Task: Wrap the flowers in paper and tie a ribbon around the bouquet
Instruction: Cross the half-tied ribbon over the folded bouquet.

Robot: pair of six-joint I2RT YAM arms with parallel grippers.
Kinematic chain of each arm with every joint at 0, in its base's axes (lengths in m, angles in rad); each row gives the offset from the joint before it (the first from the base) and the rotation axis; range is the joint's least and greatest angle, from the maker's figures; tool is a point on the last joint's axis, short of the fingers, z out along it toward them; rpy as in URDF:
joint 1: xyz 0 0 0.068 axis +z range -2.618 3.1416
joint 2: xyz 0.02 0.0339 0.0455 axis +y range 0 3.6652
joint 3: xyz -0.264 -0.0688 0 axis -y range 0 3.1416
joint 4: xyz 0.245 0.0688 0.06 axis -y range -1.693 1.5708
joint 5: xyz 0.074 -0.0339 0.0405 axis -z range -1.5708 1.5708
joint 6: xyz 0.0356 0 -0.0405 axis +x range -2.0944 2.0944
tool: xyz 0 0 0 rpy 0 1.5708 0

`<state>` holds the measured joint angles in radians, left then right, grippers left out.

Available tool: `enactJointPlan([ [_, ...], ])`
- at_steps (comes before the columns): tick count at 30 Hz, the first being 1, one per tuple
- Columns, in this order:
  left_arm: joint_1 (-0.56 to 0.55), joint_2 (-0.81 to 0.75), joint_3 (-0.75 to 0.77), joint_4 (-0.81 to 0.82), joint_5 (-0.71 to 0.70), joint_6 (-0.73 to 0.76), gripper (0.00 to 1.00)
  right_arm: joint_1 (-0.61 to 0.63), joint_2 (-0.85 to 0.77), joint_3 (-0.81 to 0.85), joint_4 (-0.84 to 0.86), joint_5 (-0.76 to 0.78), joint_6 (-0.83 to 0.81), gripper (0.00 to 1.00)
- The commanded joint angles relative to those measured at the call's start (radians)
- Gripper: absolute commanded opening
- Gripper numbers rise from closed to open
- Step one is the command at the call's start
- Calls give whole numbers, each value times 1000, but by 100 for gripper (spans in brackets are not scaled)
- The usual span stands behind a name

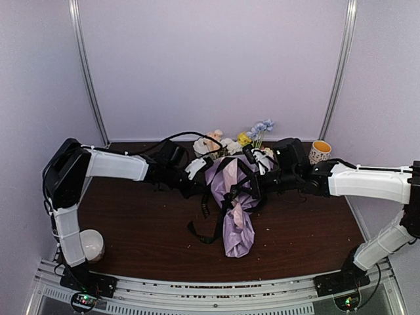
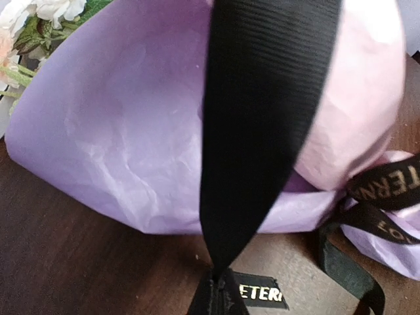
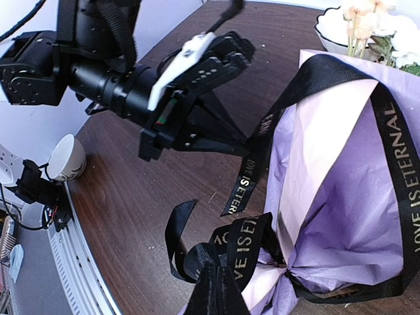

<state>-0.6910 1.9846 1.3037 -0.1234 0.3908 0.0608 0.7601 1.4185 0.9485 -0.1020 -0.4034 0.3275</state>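
**Grippers both nipped onto the ribbon**

Left gripper (image 2: 215, 296) is closed tight, its tips pinching a flat strand of ribbon (image 2: 262, 131) that runs taut from the jaws up across the bouquet. Right gripper (image 3: 215, 289) is clamped as well, with a bunch of the same ribbon gathered at its tips. From where I stand, the two come in from opposite sides and meet over the wide end of the bouquet (image 1: 235, 210).

The ribbon is black with gold lettering, LOVE IS ETERNAL. One band loops round the upper part of the paper (image 2: 118, 131) and another cinches the cone at its waist. Loose tails trail onto the table (image 1: 131, 216) on the left. The paper shows lilac outside and pale pink in the fold.

The bouquet lies in the middle of the table, narrow end toward the near edge. The flowers (image 1: 226, 143) poke out at the far end, white, peach, yellow and blue. A mug (image 1: 319, 151) stands at the far right, and a white cup (image 1: 92, 244) sits at the near left corner.
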Motion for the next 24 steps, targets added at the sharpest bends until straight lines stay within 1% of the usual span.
enactJointPlan([
  [1,-7,-187,-85,77,19,15,0,-19,2,-7,21,16,21,0],
  [4,-40,-301,-105,62,-34,76,0,-21,16,-4,22,21,22,0],
  [7,-109,-371,-43,-11,-61,155,0,-26,26,-1,23,36,33,0],
  [10,-149,-428,16,-102,-15,196,0,-33,19,-6,31,39,46,0],
  [12,-154,-485,-2,-139,-9,179,0,-36,5,-14,39,39,50,0],
  [14,-154,-555,-49,-195,-93,157,0,-38,-2,-20,45,36,50,0],
  [17,-154,-634,-106,-349,-200,132,0,-41,-2,-18,44,28,46,0],
  [19,-154,-698,-148,-464,-223,107,0,-45,0,-18,50,14,45,0],
  [22,-154,-781,-203,-581,-281,49,0,-47,8,-6,42,-7,40,0],
  [24,-155,-823,-230,-633,-282,35,0,-48,15,4,38,-17,37,0],
])
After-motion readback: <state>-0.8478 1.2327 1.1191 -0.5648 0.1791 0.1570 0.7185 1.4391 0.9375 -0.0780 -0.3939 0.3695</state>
